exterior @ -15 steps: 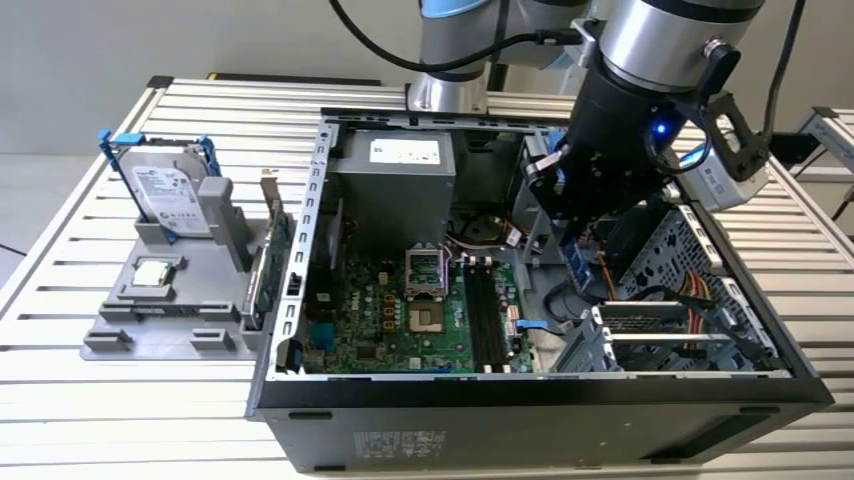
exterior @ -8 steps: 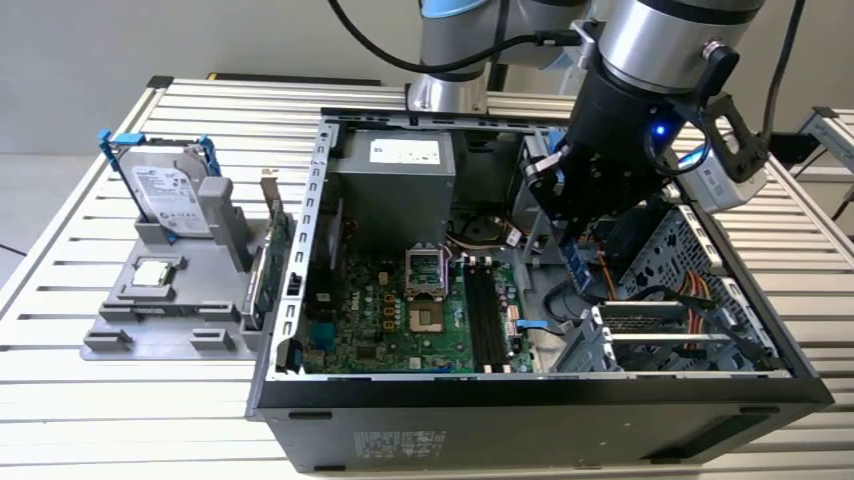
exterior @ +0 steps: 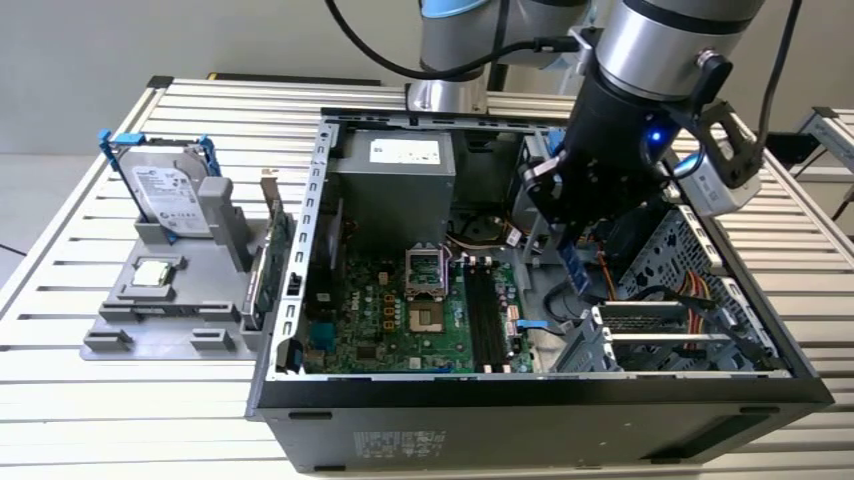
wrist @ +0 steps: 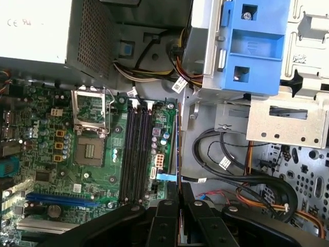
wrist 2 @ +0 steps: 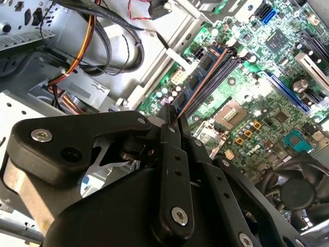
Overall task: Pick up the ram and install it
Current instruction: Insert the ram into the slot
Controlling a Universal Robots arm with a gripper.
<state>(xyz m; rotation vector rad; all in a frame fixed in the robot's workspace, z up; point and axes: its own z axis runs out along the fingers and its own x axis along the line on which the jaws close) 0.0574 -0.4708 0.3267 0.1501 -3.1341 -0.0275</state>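
I had the black gripper (wrist: 178,198) lowered inside the open grey computer case (exterior: 534,400), jaws clamped on the slim blue-green ram stick (wrist: 178,149), held edge-down just beside the black memory slots (wrist: 136,154) of the green motherboard (wrist: 61,170).

Visible in the exterior view below the arm's black wrist (exterior: 607,190): gripper and ram alike. Seen edge-on in the first wrist view, the ram (wrist: 178,149) a thin line only, lower end lost between the black fingers (wrist: 167,226), chips unreadable. Gripper body (wrist 2: 175,206) cut off by the frame edge. Seating in the memory slots (wrist: 136,154): not yet done.
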